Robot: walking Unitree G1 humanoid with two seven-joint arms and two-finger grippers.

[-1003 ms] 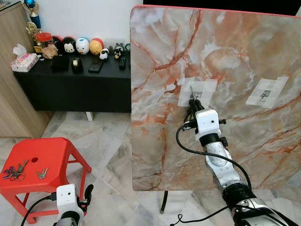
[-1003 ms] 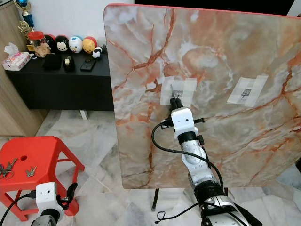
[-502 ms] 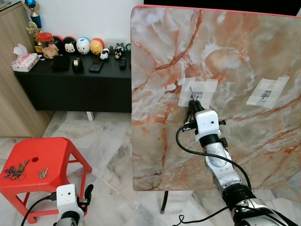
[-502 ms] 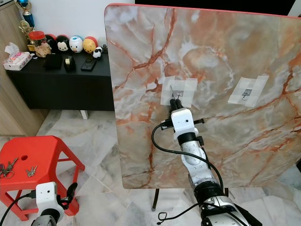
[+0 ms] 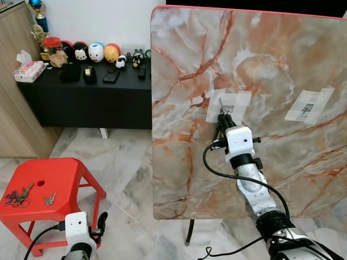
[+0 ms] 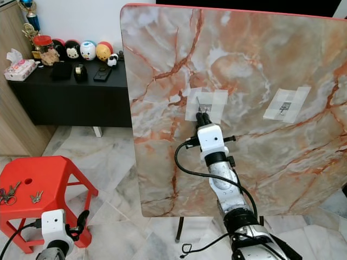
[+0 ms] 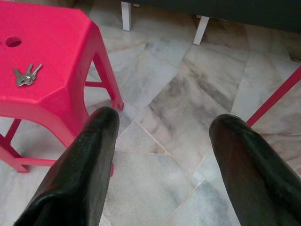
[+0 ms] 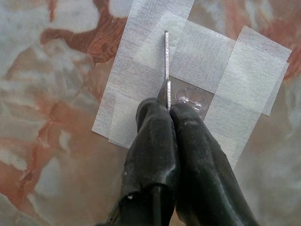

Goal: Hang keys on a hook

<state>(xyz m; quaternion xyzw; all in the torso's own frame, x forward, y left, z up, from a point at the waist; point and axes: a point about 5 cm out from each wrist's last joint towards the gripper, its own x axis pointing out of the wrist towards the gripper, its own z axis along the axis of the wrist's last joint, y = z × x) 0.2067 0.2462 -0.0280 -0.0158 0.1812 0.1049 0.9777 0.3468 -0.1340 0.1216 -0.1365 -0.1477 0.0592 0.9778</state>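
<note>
Marble board [image 5: 260, 81] unchanged since a second ago, right gripper [image 8: 168, 106] still pinching a thin key [image 8: 166, 61] at the taped hook [image 8: 190, 99], left gripper [image 7: 162, 155] spread over floor, no readable writing.

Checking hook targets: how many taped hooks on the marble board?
2. One taped hook sits mid-board, at the right gripper tips; the other taped hook is nearer the board's right edge.

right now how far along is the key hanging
Done: one key is picked up, pinched edge-on in the shut right hand and raised to the taped hook on the marble board. In hand: lining the key up with that hook; it does not look hung yet. Left: two key bunches on the red stool, near the open left hand.
</note>
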